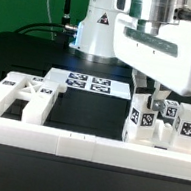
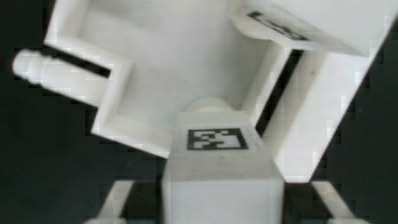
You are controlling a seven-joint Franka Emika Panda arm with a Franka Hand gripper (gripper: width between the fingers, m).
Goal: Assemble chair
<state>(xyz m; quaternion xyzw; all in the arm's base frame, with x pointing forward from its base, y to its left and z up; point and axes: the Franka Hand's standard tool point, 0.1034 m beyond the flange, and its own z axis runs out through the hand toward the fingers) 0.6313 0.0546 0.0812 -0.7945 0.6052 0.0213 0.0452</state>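
The chair parts are matte white pieces with black-and-white tags. Several blocky tagged pieces stand together at the exterior view's right, just behind the border rail. My gripper reaches down onto them from above. In the wrist view my gripper is closed on a white block with a tag. Beyond the block lie a flat white plate with a round peg and a long bar. An X-braced chair piece lies at the exterior view's left.
The marker board lies flat behind the parts, near the robot base. A long white border rail without tags runs along the front of the black table.
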